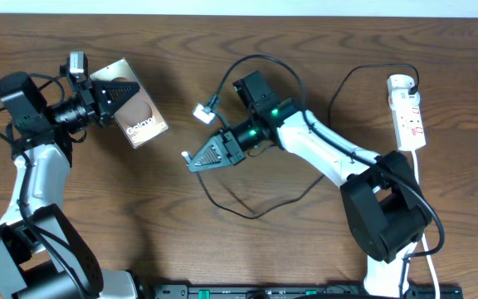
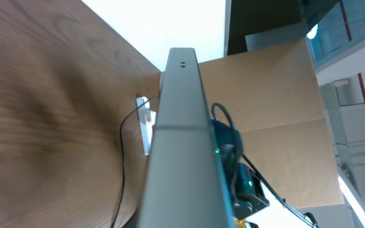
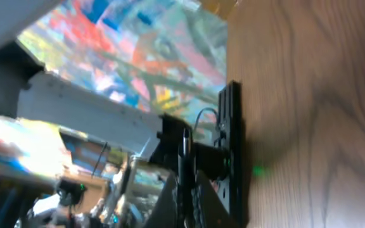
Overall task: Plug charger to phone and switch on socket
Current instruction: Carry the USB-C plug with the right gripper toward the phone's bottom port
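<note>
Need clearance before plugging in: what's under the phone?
The phone is clamped in the left gripper. Only bare wooden table shows around it. The patch directly beneath is covered by the phone in the overhead view.

Dark wood-grain table [image 1: 305, 33], cardboard panel [image 2: 277, 95] beyond

The phone [image 1: 135, 108] sits far left, angled, its glossy Galaxy face up. The white socket [image 1: 408, 112] lies far right. The thin black charger [image 1: 260, 56] loops between them.
</note>
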Tool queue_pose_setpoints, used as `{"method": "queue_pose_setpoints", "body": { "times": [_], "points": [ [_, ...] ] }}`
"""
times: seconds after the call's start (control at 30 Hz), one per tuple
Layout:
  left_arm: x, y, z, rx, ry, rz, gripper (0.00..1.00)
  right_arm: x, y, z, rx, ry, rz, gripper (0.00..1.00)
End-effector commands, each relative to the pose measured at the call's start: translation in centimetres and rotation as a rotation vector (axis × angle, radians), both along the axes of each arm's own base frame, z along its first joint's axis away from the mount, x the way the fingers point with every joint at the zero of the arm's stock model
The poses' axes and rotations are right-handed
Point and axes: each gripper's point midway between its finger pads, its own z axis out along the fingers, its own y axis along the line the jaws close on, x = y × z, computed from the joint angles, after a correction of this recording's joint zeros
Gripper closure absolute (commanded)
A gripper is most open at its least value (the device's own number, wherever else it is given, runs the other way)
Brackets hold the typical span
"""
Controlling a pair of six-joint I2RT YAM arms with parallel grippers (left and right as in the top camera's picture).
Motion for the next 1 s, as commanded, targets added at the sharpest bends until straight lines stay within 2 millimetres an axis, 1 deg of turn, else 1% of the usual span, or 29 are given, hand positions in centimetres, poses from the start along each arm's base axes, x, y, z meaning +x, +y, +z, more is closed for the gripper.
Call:
{"method": "queue_pose_setpoints", "body": {
  "times": [0.0,0.13,0.23,0.57,0.97],
  "points": [
    [-0.5,-0.4,0.3,-0.011,-0.008,-0.031,0.93,-0.7,1.1,1.6,0.003,0.084,0.047,0.99],
    [-0.5,-0.9,0.3,-0.016,0.001,-0.043,0.93,-0.4,1.9,2.3,0.009,0.072,0.048,0.99],
    [-0.6,-1.4,0.3,-0.016,0.001,-0.058,0.93,0.0,2.1,2.1,-0.011,0.072,0.024,0.99],
    [-0.7,-3.1,0.3,-0.016,0.002,-0.102,0.93,0.3,2.3,1.7,-0.030,0.068,0.001,0.99],
    [-0.8,-3.4,0.4,-0.023,0.016,-0.109,0.93,1.1,2.7,0.9,-0.075,0.065,-0.055,0.99]
  ]
}}
